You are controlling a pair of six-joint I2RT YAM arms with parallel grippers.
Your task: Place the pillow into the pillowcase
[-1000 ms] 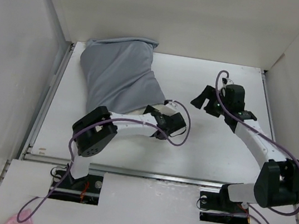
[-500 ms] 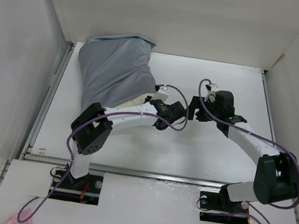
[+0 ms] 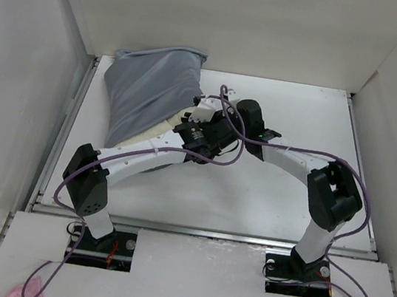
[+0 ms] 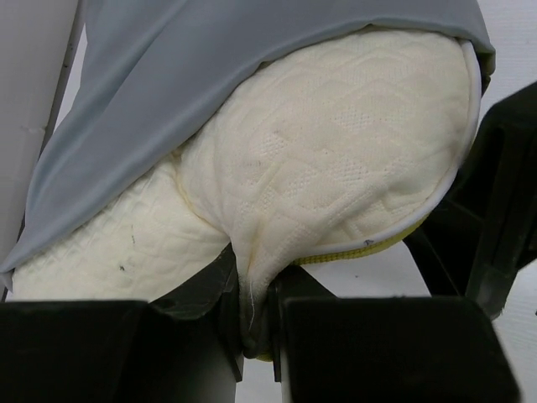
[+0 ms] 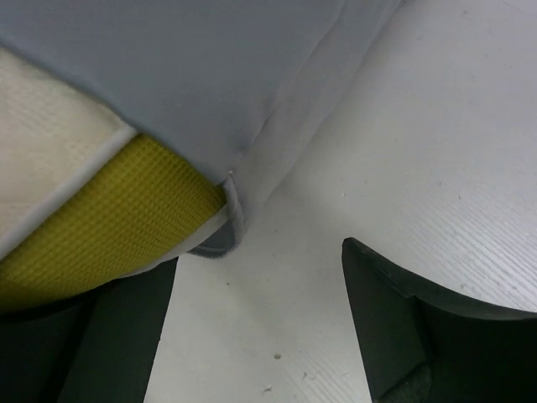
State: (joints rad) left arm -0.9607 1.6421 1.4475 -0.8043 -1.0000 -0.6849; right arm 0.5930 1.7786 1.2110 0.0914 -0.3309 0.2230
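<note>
The grey pillowcase lies at the table's far left with the cream pillow mostly inside it. In the left wrist view the pillow's quilted end bulges out from under the pillowcase's hem. My left gripper is shut on a pinched fold of the pillow; from above it sits at the sack's near right corner. My right gripper stands open just beside it, low over the table. The pillowcase's hem corner and the pillow's yellow edge lie just ahead of its left finger.
The white table is boxed in by white walls on the left, back and right. A metal rail runs along its near edge. The two wrists are crowded together, with purple cables looping over them.
My left gripper shut on the pillow's end and reached further toward the back left. The right arm swung left across the table to the pillowcase's mouth.
</note>
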